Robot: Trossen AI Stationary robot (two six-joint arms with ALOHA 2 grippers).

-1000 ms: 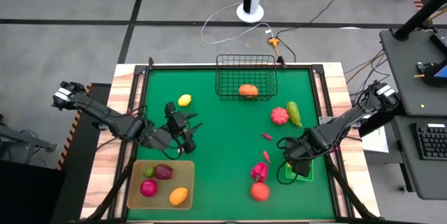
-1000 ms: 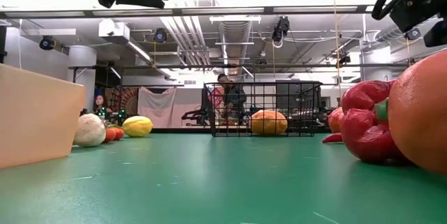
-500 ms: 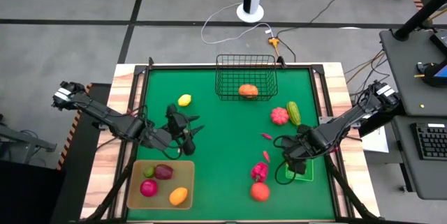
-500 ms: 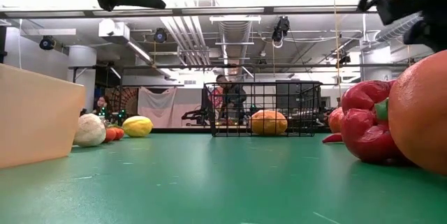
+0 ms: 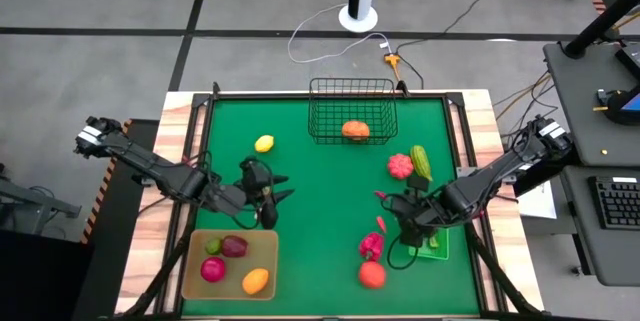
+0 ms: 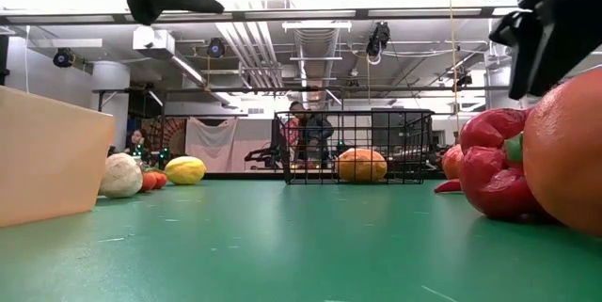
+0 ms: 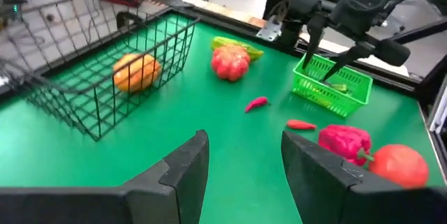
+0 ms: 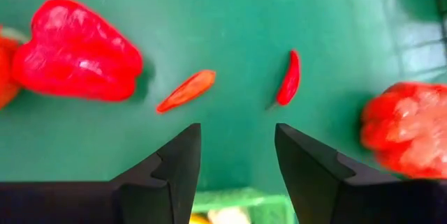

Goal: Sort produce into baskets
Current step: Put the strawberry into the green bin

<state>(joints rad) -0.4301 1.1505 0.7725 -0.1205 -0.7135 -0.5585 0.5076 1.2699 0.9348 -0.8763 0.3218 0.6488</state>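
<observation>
Sorting check on the produce first: two small chillies, a red chilli [image 8: 288,77] and an orange-red chilli [image 8: 186,89], lie loose on the green mat toward the counter's right side. A pink pepper [image 5: 371,246] sits just beside them, and a round orange-red fruit [image 5: 372,275] touches it nearer the front edge. A ribbed red piece [image 5: 400,166] and a green vegetable [image 5: 421,162] lie side by side farther back along the right edge. A yellow lemon [image 5: 263,143] sits in the left half.

An orange piece [image 5: 355,129] is inside the black wire basket [image 5: 320,111] at the middle of the far edge. The tan tray [image 5: 265,251] in the near left corner holds four pieces: green, purple, pink-red and orange. The green bin [image 7: 332,88] stands by the right edge with something small and green in it.

My right hand [image 8: 237,140] hangs well above the mat between the bin and the two chillies, fingers parted, nothing between them. My left hand [image 7: 241,147] hovers beyond the tray's far side, left of centre, fingers spread about halfway and empty.
</observation>
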